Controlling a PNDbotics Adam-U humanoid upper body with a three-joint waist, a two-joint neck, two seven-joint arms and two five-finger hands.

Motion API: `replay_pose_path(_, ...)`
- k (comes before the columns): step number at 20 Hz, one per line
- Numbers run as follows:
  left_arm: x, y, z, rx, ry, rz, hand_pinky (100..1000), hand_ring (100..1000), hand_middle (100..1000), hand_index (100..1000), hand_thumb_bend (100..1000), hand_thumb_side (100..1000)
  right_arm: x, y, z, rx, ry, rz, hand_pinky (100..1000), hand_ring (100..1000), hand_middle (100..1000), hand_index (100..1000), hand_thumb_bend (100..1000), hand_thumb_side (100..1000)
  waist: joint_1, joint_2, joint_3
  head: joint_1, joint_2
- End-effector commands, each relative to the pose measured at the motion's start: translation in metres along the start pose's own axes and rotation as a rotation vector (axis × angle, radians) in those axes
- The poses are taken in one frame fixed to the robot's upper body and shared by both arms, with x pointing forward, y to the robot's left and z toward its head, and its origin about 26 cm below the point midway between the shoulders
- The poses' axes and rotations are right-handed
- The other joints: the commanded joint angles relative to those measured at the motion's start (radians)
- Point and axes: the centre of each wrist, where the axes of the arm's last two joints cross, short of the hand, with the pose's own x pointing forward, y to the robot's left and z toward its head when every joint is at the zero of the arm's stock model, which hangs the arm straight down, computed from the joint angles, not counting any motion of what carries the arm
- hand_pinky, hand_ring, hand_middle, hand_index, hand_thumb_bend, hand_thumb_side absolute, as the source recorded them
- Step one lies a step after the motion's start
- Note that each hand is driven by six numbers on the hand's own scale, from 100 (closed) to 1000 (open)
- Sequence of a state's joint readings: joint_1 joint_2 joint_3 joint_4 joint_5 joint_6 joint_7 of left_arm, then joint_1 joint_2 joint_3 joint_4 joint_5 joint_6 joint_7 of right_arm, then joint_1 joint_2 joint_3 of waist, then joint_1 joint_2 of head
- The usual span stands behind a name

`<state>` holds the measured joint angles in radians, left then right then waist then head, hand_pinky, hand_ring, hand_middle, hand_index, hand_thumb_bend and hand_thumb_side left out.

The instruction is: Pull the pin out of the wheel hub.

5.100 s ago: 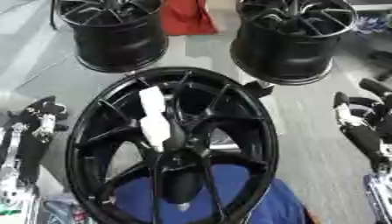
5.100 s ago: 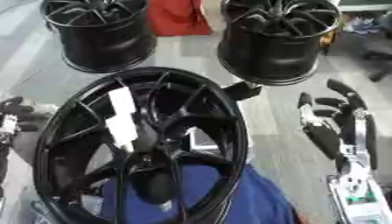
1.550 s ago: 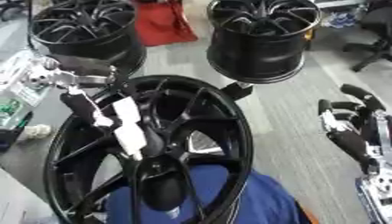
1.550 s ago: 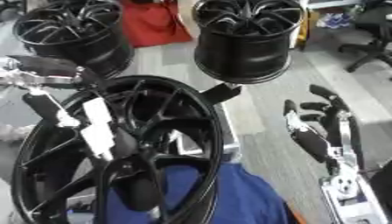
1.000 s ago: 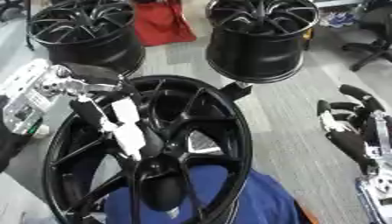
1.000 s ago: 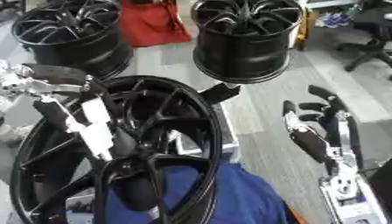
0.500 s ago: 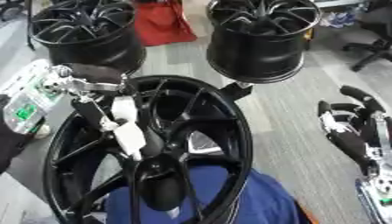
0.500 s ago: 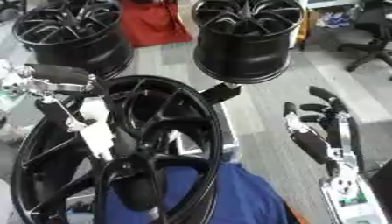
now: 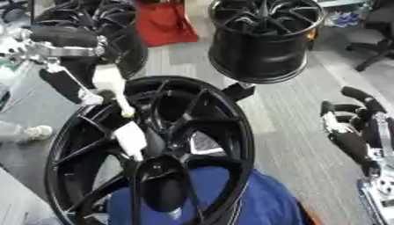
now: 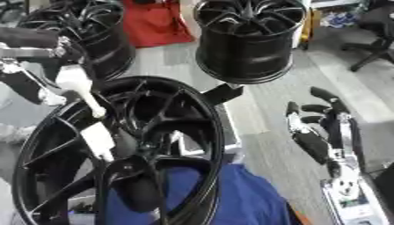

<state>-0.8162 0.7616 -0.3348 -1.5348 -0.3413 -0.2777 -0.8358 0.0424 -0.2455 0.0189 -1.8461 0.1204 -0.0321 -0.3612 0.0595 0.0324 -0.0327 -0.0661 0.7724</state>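
White piece still lying by the black wheel hub (image 9: 154, 154), slanting up and left from the hub centre along a spoke, upper end just below the left hand's fingertips. The pin, also white, already out, lifted off the wheel in the left hand.

Left hand (image 9: 85, 74) reaching in from the upper left, over the rim. White pin pointing downward from its dark fingers (image 9: 107, 85), tip at the rim's inner edge, just above the other white piece's top. Fingers clamped on the pin.

Right hand (image 10: 323, 127) well off to the right of the wheel, idle, fingers relaxed and pointing up, holding nothing.

Left to do, by the look of things: carry the pin away, clear of the wheel.

Beyond the fingers: blue cloth (image 9: 231, 197) beneath the wheel's lower part, two more black wheels (image 9: 265, 35) standing on the floor further back, a red object (image 9: 162, 22) between them.
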Motion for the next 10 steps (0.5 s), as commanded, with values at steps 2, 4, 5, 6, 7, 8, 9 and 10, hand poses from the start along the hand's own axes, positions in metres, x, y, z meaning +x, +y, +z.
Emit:
replay_pose_path(2, -0.015, 0.01, 0.066, -0.016, 0.126, -0.013, 428, 407, 502, 705, 100, 110, 0.003, -0.007, -0.005, -0.014, -0.022, 0.021, 580, 683, 801, 807, 320, 253, -0.001, -0.011, 0.007, -0.003, -0.002)
replay_pose_path(4, -0.025, -0.002, 0.086, -0.016, 0.215, 0.028, 431, 408, 504, 708, 100, 104, 0.003, -0.007, -0.005, -0.016, -0.022, 0.024, 580, 683, 801, 808, 319, 253, -0.001, -0.01, 0.01, -0.002, -0.002)
replay_pose_path(5, -0.032, -0.012, 0.094, -0.017, 0.265, 0.063, 447, 420, 513, 716, 100, 103, 0.003, -0.007, -0.005, -0.018, -0.023, 0.024, 580, 683, 801, 808, 319, 253, -0.001, -0.01, 0.012, 0.0, -0.002)
replay_pose_path(6, -0.039, -0.021, 0.1, -0.021, 0.311, 0.087, 458, 427, 519, 722, 100, 102, 0.003, -0.008, -0.005, -0.02, -0.024, 0.025, 580, 683, 801, 808, 319, 254, -0.001, -0.01, 0.012, 0.002, -0.002)
replay_pose_path(7, -0.046, -0.033, 0.106, -0.028, 0.36, 0.118, 466, 432, 523, 725, 100, 100, 0.003, -0.008, -0.005, -0.022, -0.024, 0.025, 580, 683, 801, 808, 318, 254, -0.001, -0.009, 0.013, 0.002, -0.002)
replay_pose_path(8, -0.055, -0.045, 0.111, -0.035, 0.41, 0.147, 471, 435, 527, 728, 100, 100, 0.003, -0.008, -0.005, -0.023, -0.024, 0.025, 580, 683, 801, 808, 319, 254, -0.001, -0.008, 0.013, 0.004, -0.002)
replay_pose_path(9, -0.063, -0.056, 0.116, -0.044, 0.456, 0.171, 481, 441, 535, 734, 100, 100, 0.003, -0.008, -0.005, -0.024, -0.024, 0.024, 580, 683, 801, 808, 318, 254, -0.001, -0.007, 0.013, 0.009, -0.002)
replay_pose_path(10, -0.072, -0.07, 0.12, -0.057, 0.511, 0.205, 480, 440, 535, 733, 100, 100, 0.004, -0.008, -0.005, -0.024, -0.025, 0.023, 580, 683, 801, 808, 318, 254, -0.001, -0.005, 0.013, 0.016, -0.002)
